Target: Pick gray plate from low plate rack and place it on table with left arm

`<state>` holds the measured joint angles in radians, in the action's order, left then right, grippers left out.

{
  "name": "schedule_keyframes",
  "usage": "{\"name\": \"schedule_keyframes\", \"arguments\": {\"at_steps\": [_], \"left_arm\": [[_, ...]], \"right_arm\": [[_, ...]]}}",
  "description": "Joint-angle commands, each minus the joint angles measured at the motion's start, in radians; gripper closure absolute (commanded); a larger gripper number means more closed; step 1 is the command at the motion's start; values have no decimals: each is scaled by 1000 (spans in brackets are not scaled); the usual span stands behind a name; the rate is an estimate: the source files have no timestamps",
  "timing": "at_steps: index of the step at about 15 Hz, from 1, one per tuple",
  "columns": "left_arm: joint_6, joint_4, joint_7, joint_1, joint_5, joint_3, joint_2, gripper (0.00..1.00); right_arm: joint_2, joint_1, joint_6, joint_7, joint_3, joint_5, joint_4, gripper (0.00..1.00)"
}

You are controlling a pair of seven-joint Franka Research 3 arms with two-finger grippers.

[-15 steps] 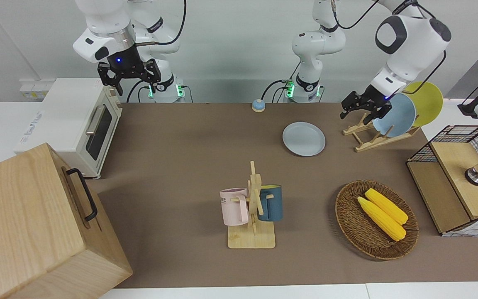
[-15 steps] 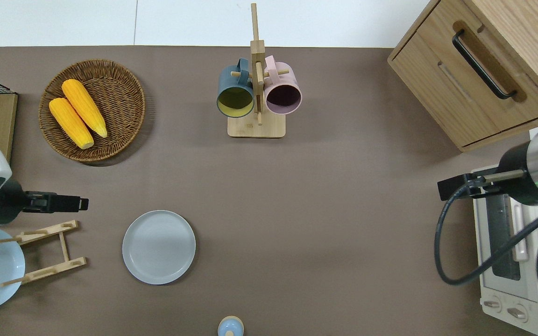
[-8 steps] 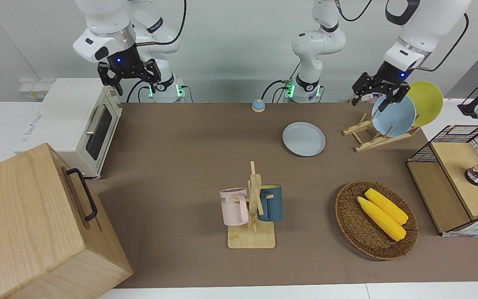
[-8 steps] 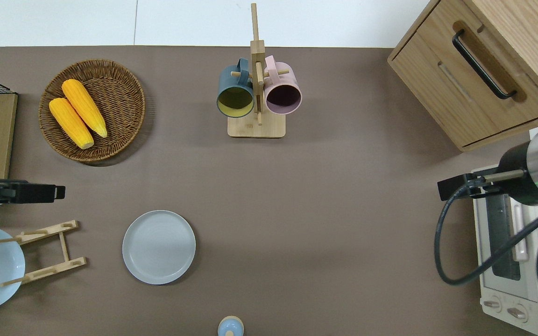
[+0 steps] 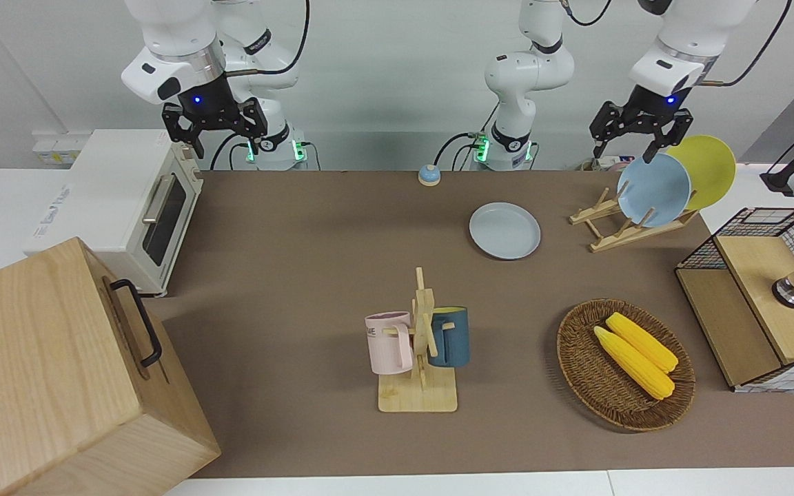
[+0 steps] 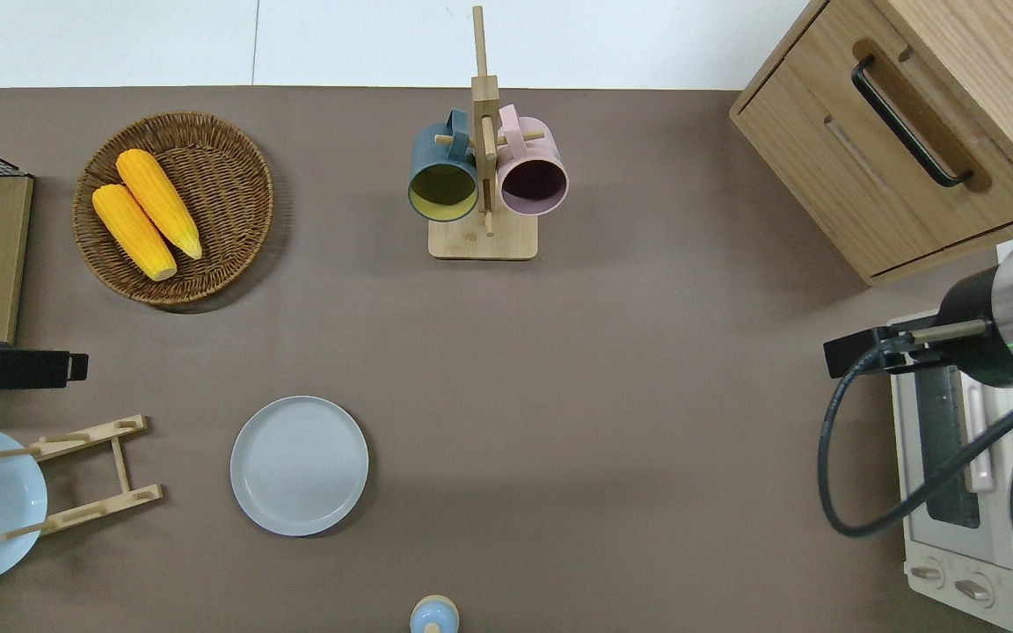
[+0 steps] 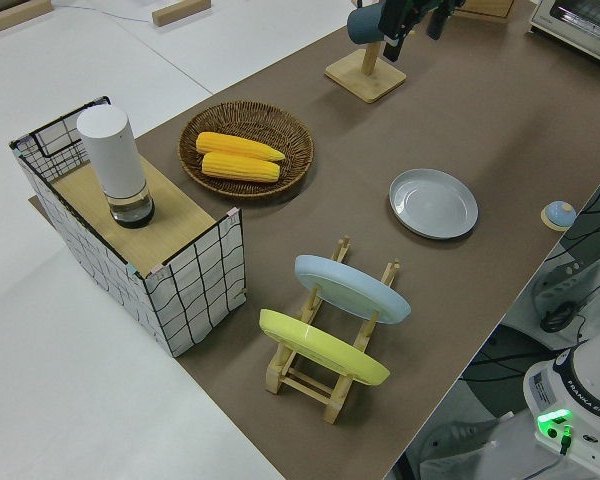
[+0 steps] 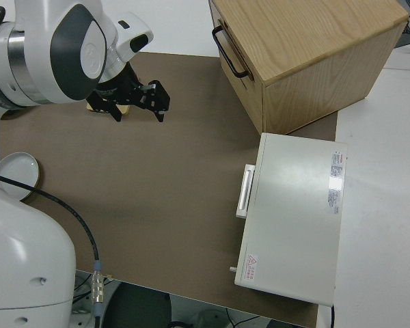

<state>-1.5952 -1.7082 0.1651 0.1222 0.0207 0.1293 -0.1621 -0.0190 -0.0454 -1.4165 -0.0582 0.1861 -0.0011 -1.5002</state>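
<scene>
The gray plate (image 5: 504,230) lies flat on the brown table (image 5: 300,275), beside the low plate rack (image 5: 628,231), toward the middle of the table. It also shows in the overhead view (image 6: 299,465) and the left side view (image 7: 433,203). The rack (image 6: 93,431) holds a sky-blue plate (image 5: 653,190) and a yellow plate (image 5: 710,169). My left gripper (image 5: 628,143) is open and empty, up in the air. In the overhead view it (image 6: 71,367) is over the table between the rack and the wire shelf box. My right gripper (image 5: 216,138) is open and parked.
A mug tree (image 5: 419,344) with two mugs stands mid-table. A wicker basket (image 5: 579,365) with corn and a wire shelf box (image 5: 755,303) are at the left arm's end. A toaster oven (image 5: 128,200) and a wooden cabinet (image 5: 59,372) are at the right arm's end. A small bell (image 5: 429,175) sits near the robots.
My left gripper has risen from beside the sky-blue plate and drawn back toward the left arm's end of the table. The gray plate and the right arm have not moved.
</scene>
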Motion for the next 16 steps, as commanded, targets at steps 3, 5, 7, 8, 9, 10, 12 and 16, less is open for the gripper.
{"name": "schedule_keyframes", "arguments": {"at_steps": [3,5,7,8,9,10,12,16], "left_arm": [[54,21,-27,-7,-53,44,15,9],[54,21,-33,-7,-48,44,18,9],[49,19,-35,-3,-44,44,19,9],[41,18,-33,4,-22,39,22,9],[38,18,-23,8,11,27,29,9],[32,18,-19,10,33,12,30,9],[24,19,-19,8,31,12,32,9],[20,19,-19,2,18,13,30,7]], "right_arm": [[-2,-10,14,0,6,10,6,13],[-2,-10,14,0,6,10,6,13],[-2,-10,14,0,6,10,6,11],[-2,-10,14,0,6,10,6,11],[-2,-10,14,0,6,10,6,11],[-2,-10,14,0,6,10,6,11],[-2,-10,14,1,6,10,6,13],[-2,-10,14,0,6,10,6,11]]}}
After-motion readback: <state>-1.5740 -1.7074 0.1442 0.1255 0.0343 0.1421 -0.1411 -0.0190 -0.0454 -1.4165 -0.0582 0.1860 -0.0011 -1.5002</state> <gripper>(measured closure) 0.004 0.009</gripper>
